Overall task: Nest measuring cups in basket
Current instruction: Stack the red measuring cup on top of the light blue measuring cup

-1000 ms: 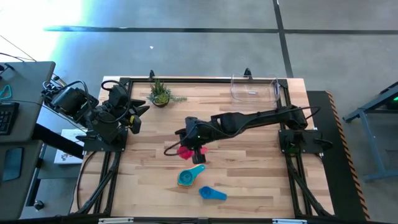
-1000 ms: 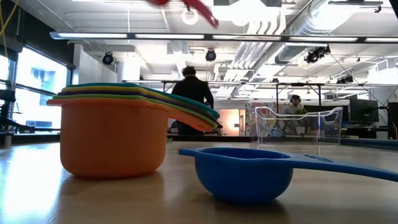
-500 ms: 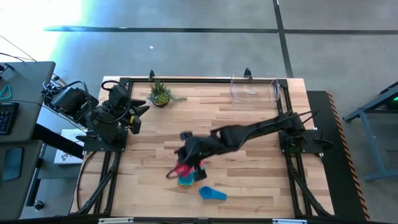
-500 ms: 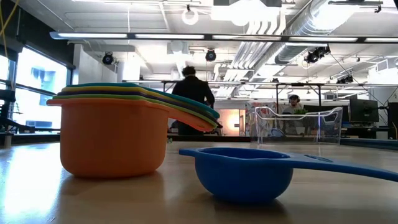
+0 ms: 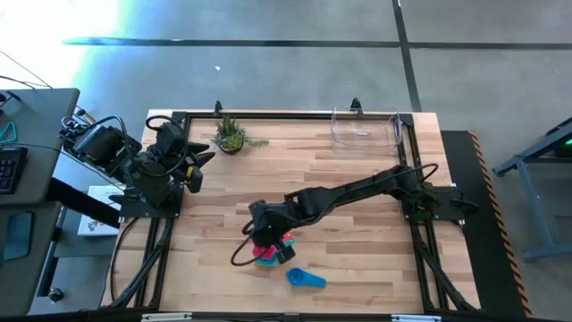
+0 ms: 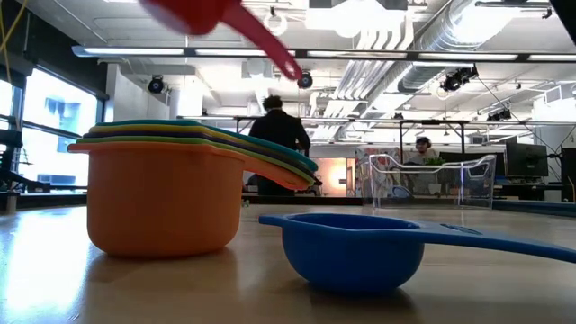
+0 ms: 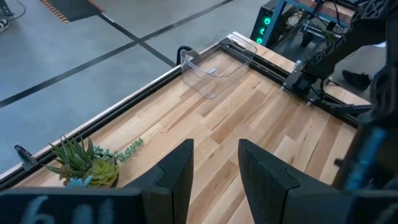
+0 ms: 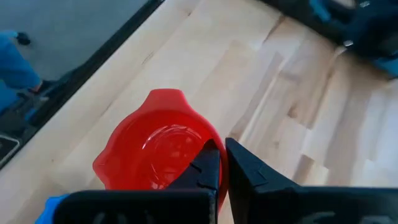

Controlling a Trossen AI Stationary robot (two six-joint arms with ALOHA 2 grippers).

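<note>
The right gripper (image 8: 221,163), jaws clamped on a red plastic measuring cup (image 8: 158,149), hovers over the stacked orange-bottomed cups (image 6: 166,184). In the high view its handle runs toward two o'clock (bowl at eight). The left gripper (image 7: 214,168) waits with jaws parted, empty.

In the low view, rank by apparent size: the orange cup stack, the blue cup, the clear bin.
1. Orange cup stack, largest.
2. Blue cup, handle included.
3. Clear bin, smallest as seen, though it sits much farther from the camera, so its true size against the cups is unsure.
</note>
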